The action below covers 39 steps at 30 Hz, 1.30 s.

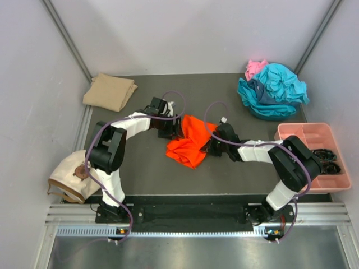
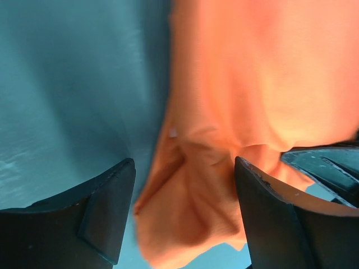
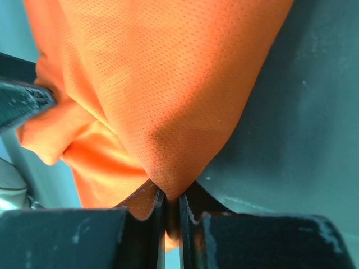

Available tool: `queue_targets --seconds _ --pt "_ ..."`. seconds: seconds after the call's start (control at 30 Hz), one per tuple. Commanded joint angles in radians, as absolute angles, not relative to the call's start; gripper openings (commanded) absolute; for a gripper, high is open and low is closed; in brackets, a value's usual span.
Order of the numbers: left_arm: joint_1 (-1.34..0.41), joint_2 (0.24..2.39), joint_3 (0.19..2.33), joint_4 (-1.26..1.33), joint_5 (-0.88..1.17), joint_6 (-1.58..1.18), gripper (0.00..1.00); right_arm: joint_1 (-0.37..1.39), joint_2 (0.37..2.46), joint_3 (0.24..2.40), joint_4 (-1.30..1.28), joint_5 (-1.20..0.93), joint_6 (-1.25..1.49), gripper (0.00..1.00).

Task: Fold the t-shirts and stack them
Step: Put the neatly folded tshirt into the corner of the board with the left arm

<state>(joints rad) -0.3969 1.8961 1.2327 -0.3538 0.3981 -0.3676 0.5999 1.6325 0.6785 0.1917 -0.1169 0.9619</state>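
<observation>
The right gripper [image 3: 171, 196] is clamped on a pinched fold of the orange t-shirt [image 3: 157, 84]; in the right wrist view the two fingers sit nearly together at the bottom of the frame, and the cloth rises from them as a taut, tented sheet. In the top view this gripper [image 1: 208, 147] lies against the right edge of the shirt, just right of centre.

The left gripper [image 2: 185, 207] has its jaws wide apart. In the left wrist view, rumpled orange cloth hangs between the two dark fingers without being squeezed by either. From above, this gripper [image 1: 171, 130] is at the upper left edge of the shirt.

The orange t-shirt [image 1: 189, 143] lies crumpled in the middle of the dark table [image 1: 151, 174], between the two grippers.

A folded tan t-shirt [image 1: 109, 91] lies flat in the upper left of the table, well apart from the arms. The teal t-shirts [image 1: 275, 89] are heaped in the upper right, with a pink t-shirt [image 1: 255, 67] showing at the pile's top left.

Below that pile, along the right edge, is a pink tray [image 1: 303, 126] with small dark items in its compartments. A cream cap-like thing [image 1: 70, 176] rests at the lower left, beside the left arm's base.
</observation>
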Motion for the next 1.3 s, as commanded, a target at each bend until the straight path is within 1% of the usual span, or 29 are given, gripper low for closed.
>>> queue_targets --seconds 0.0,0.13,0.17,0.2,0.23,0.27,0.3,0.33,0.37,0.4,0.47,0.63,0.77,1.07,1.27 --pt "-0.385 1.879 1.229 -0.371 0.4 -0.348 0.76 0.612 1.585 0.716 0.12 -0.095 0.905 0.0" --pt "-0.387 1.922 1.183 -0.299 0.486 -0.367 0.75 0.614 1.574 0.719 0.094 -0.083 0.878 0.0" --pt "-0.388 1.93 1.177 -0.285 0.504 -0.374 0.75 0.614 1.574 0.721 0.087 -0.081 0.871 0.04" --pt "-0.388 1.936 1.17 -0.27 0.515 -0.376 0.74 0.614 1.571 0.727 0.081 -0.077 0.868 0.14" --pt "-0.388 1.945 1.169 -0.268 0.526 -0.374 0.74 0.614 1.568 0.729 0.077 -0.075 0.864 0.27" --pt "-0.39 1.947 1.169 -0.267 0.525 -0.374 0.74 0.612 1.565 0.73 0.077 -0.075 0.858 0.47" --pt "-0.39 1.947 1.164 -0.264 0.522 -0.374 0.74 0.614 1.56 0.732 0.075 -0.077 0.853 0.54" --pt "-0.39 1.945 1.164 -0.264 0.522 -0.37 0.74 0.614 1.546 0.735 0.071 -0.075 0.844 0.59" --pt "-0.39 1.944 1.164 -0.262 0.52 -0.367 0.74 0.614 1.54 0.741 0.068 -0.075 0.839 0.67" --pt "-0.39 1.941 1.163 -0.262 0.52 -0.367 0.74 0.614 1.531 0.747 0.06 -0.069 0.83 0.72" --pt "-0.39 1.94 1.16 -0.258 0.522 -0.365 0.74 0.612 1.505 0.773 0.022 -0.066 0.813 0.78" --pt "-0.39 1.954 1.143 -0.236 0.549 -0.37 0.73 0.612 1.447 0.819 -0.064 -0.054 0.767 0.79" --pt "-0.393 1.979 1.131 -0.213 0.571 -0.371 0.7 0.614 1.416 0.824 -0.089 -0.052 0.759 0.79" --pt "-0.429 2.049 1.143 -0.218 0.563 -0.354 0.68 0.614 1.422 0.813 -0.089 -0.064 0.77 0.79" --pt "-0.457 2.075 1.152 -0.232 0.558 -0.337 0.65 0.614 1.445 0.813 -0.077 -0.078 0.776 0.79"
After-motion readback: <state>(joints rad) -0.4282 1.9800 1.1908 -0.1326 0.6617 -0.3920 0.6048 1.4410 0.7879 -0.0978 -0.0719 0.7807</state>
